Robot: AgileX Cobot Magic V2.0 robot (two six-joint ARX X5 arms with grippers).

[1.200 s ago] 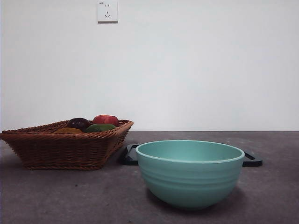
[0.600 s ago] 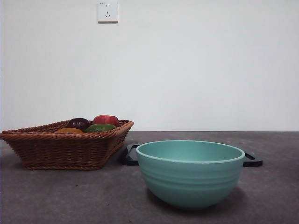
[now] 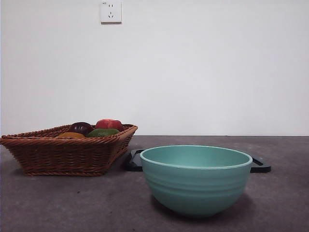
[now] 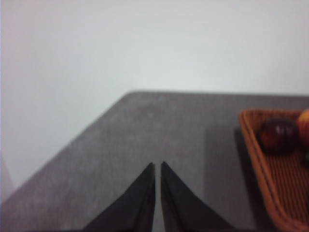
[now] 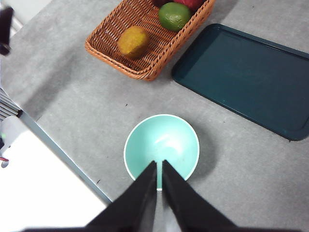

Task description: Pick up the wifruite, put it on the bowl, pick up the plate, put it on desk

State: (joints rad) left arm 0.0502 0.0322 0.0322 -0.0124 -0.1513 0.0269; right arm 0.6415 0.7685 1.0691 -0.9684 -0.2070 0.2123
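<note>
We see the bowl (image 5: 161, 147) sitting empty on the desk (image 5: 251, 169), with the fruit still in the wicker basket (image 5: 145, 63) beyond it and the dark tray (image 5: 251, 72) beside that basket. Our right gripper (image 5: 159, 166) hangs high above the bowl, jaws pressed nearly together, holding nothing; our left gripper (image 4: 157, 169), likewise closed and empty, is near the basket's outer side. For a clean pick we judge a jaw should open wide and descend straight onto one fruit, clear of the woven rim. Bare desk surrounds the bowl, though the table edge lies near it.
</note>
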